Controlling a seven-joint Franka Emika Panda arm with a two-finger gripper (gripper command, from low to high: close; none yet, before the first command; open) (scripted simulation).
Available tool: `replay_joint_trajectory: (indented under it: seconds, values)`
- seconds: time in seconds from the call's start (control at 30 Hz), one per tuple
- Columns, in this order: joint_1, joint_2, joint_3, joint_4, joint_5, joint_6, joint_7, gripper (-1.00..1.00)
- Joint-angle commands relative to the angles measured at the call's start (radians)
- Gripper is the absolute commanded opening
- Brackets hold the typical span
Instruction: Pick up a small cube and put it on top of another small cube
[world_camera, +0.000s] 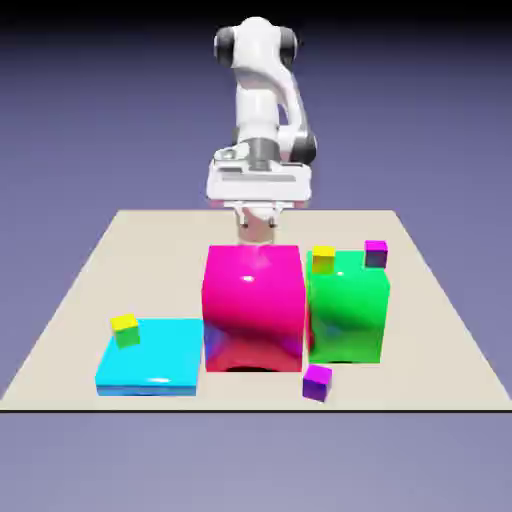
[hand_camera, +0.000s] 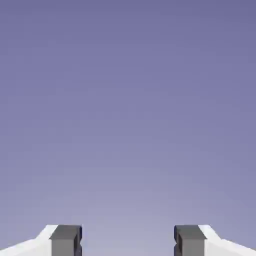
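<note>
In the exterior view, the white arm (world_camera: 258, 110) stands at the far side of the pale surface (world_camera: 150, 270), and its end effector (hand_camera: 128, 241) is above the far part of it, behind the big blocks. The hand view shows the two fingertips standing wide apart with only blue-violet backdrop between them, so the end effector is open and grips nothing. The bright violet cube (world_camera: 317, 383), tiny beside the big blocks, rests on the surface near its front edge, turned a little, in front of the gap between the magenta block (world_camera: 254, 310) and the green block (world_camera: 347, 310). The small cube with a yellow top and green sides (world_camera: 126, 331) sits on the flat cyan slab (world_camera: 150, 355) at the exterior view's left, near the slab's far left corner, also slightly turned. The magenta block stands in the middle, with the green block just beside it toward the exterior view's right. At the green block's top are two more tiny cubes, well apart: an all-yellow cube (world_camera: 323, 260) toward the exterior view's left and a darker purple cube (world_camera: 375, 254) toward its right.
</note>
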Motion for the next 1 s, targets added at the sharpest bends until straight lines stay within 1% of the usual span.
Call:
replay_joint_trajectory:
  seconds: [0.0,0.97]
  values:
    - [-0.001,0.036,0.018,0.029,-0.023,-0.041,-0.002,0.0]
    - [-0.04,1.087,0.531,0.881,-0.693,-1.236,-0.07,0.0]
